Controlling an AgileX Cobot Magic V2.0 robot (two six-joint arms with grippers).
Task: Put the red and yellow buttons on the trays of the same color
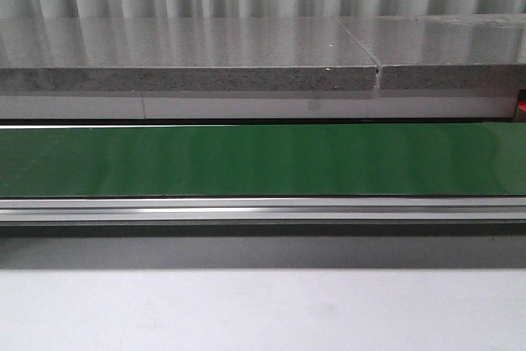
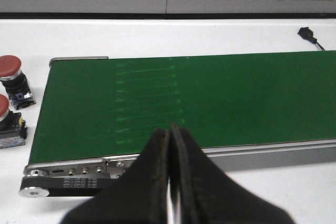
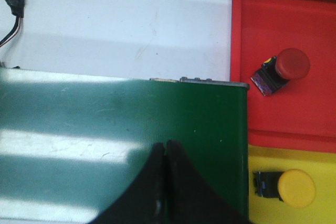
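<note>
The left gripper (image 2: 170, 132) fills the bottom centre of the left wrist view, its black jaws pressed together and holding nothing. It hangs over the near edge of a green belt (image 2: 199, 100). At the left edge of that frame, two red buttons stand on the white table (image 2: 157, 35) just off the belt's end: one (image 2: 11, 72) higher in the frame, the other (image 2: 5, 121) below it and partly cut off.

In the right wrist view the right gripper (image 3: 166, 148) sits at the bottom centre, jaws also together and empty, above the belt. At the right, a red tray (image 3: 294, 114) holds a red button (image 3: 286, 66) lying on its side. Below it, a yellow tray (image 3: 262, 161) holds a yellow button (image 3: 291, 187), also on its side.

The front view shows only the belt running across the middle and a grey slab (image 1: 189, 59) behind it.
</note>
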